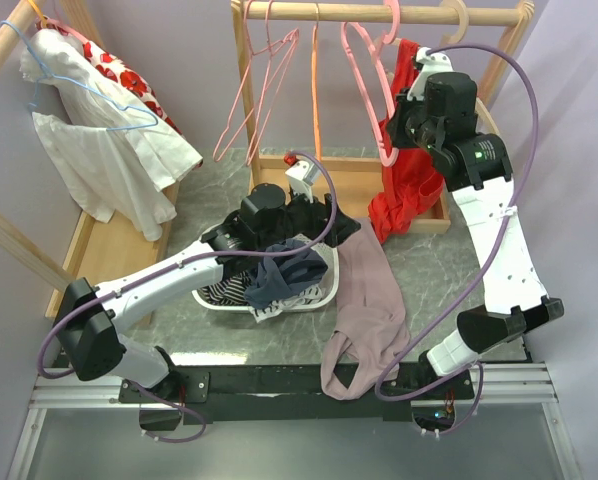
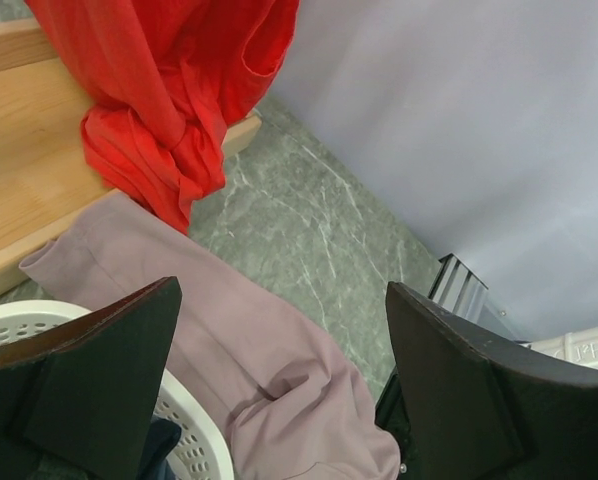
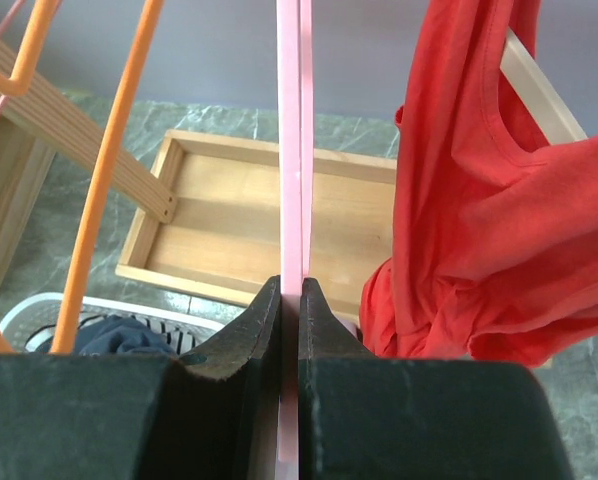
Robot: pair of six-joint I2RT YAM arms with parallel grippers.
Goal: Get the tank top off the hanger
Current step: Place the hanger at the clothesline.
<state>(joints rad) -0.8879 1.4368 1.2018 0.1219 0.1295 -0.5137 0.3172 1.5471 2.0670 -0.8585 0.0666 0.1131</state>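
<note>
We make out a plain red tank top (image 3: 479, 200), a pink hanger (image 3: 291, 150) and an orange hanger (image 3: 109, 170). The loose garment (image 2: 279, 360) is dusty mauve, the basket (image 2: 194, 440) white, with navy cloth (image 1: 279, 278) and black-and-white striped cloth (image 1: 224, 292) in it. The table (image 2: 319, 230) is grey-green, veined like marble; one shirt (image 1: 119, 70) is white with red flowers

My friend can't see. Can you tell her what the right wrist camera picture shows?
The right gripper is shut on a thin pink hanger. A red tank top hangs beside it, with an orange hanger and a wooden tray behind.
</note>
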